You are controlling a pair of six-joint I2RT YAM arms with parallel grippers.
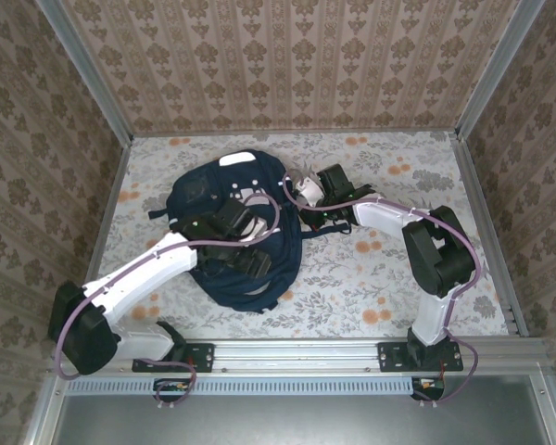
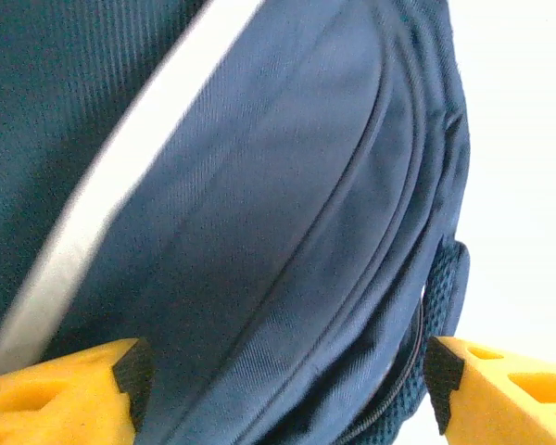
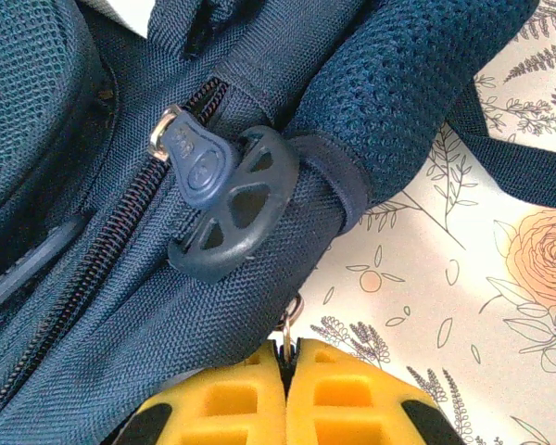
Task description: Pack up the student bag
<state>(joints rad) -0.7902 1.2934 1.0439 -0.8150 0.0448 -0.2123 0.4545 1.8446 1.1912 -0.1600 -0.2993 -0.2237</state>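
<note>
Pinching a zipper ring [image 3: 285,325] at the student bag [image 3: 120,306] edge, right gripper [image 3: 285,360]; left gripper [image 2: 287,375] spread.

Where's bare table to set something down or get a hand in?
Widest: floral tabletop near edge, between navy striped fabric backpack and white right arm. Also far-right corner beyond that arm. Crowded: the backpack, white left arm across it, right jaws pinching its metal zip ring.
</note>
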